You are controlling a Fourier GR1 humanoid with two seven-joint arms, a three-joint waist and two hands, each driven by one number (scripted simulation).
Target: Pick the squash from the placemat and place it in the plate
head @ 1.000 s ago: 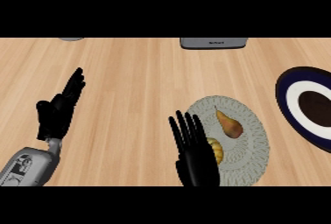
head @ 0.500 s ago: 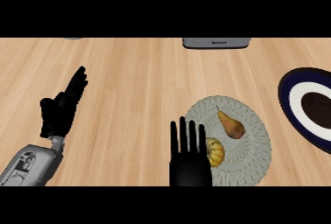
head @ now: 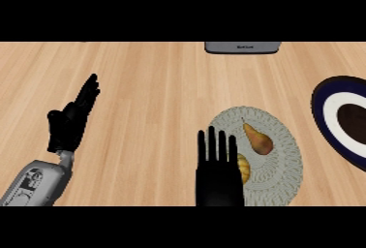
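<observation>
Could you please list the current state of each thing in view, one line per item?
squash: lying on the placemat, not held.
placemat: flat on the counter, carrying the squash and a pear.
pear: on the placemat, in full view.
plate: at the right edge, nothing visible on it.
right hand: open, fingers straight, over the placemat's left edge.
left hand: open, resting at the left.

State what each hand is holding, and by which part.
Nothing is held. The right hand is open beside the squash on the placemat; the left hand rests open.
</observation>
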